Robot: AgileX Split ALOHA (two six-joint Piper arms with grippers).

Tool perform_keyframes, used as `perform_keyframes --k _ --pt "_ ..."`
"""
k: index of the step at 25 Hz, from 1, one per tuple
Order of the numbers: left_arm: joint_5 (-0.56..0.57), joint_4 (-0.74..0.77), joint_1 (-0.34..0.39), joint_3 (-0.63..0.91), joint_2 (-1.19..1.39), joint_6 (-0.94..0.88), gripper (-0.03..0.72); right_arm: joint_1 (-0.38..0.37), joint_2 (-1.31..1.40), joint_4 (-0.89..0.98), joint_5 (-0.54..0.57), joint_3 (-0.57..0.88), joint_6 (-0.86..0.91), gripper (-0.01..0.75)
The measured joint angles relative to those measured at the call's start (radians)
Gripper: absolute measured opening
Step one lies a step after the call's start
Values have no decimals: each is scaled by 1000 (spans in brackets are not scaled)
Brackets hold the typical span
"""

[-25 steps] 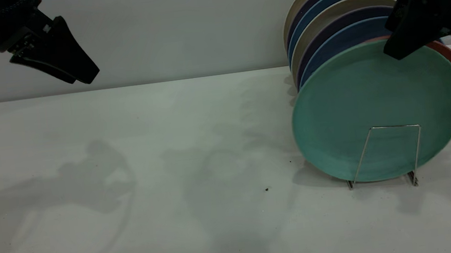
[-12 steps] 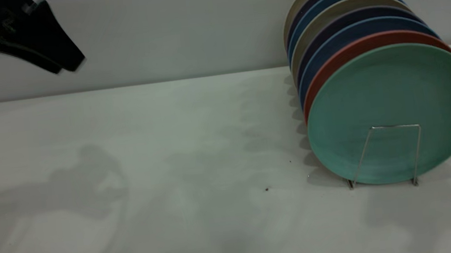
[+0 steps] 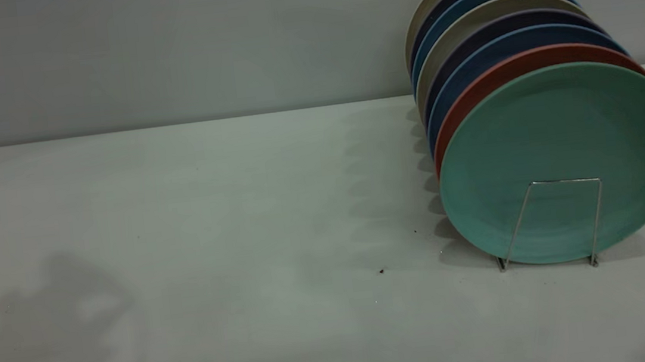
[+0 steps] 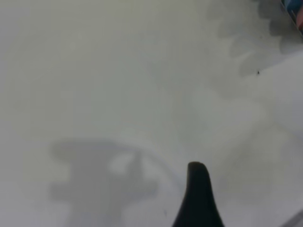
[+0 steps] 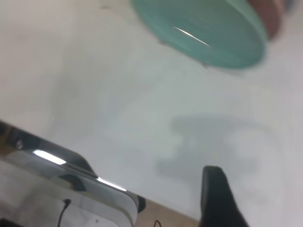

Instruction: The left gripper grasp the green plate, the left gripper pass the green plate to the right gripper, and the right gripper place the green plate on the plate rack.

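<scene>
- Nearest the exterior camera lies bare table (image 3: 217, 264), pale, with a few dark specks and a soft shadow low at the left.
- Next back on the right stands the plate rack (image 3: 550, 223), a thin wire frame whose front loop crosses the lower face of the green plate (image 3: 563, 158).
- The green plate stands on edge in the front slot, face toward the exterior camera and leaning slightly back. Being round it has no long axis; its flat plane runs across the table, and its thin axis points along the row.
- Just behind it sits a salmon plate (image 3: 502, 69), then dark blue, purple, beige and blue plates (image 3: 479, 14) receding toward the wall.
- Judging by the look, the green plate is stiff, light plastic with a smooth matte skin, so it may slip. The top of the rim, clear of the wire, seems the best place to pinch.
- The left tool (image 4: 198, 198) shows as a single dark finger over bare table, far from the rack; I cannot tell whether it is wide or narrow.
- The right tool (image 5: 215, 198) likewise shows one finger, with the green plate (image 5: 203, 33) well apart from it; its opening cannot be told, and it holds nothing visible.
- The placing looks complete.
</scene>
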Motion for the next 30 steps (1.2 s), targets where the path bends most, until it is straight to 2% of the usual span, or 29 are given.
perform_keyframes --k 3,10,16,23,30 --pt "79 52 0 0 -71 -85 591 0 -94 -35 5 98 38 450" --pt "79 199 0 40 -187 -266 591 0 -285 -55 5 426 81 452" --pt "79 225 0 205 -305 -310 591 0 -426 -103 -84 606 152 452" --pt "79 246 0 532 -500 -363 591 0 -565 -118 -115 634 169 452" --pt "78 409 0 788 -744 -466 591 0 -668 -128 -115 637 183 452"
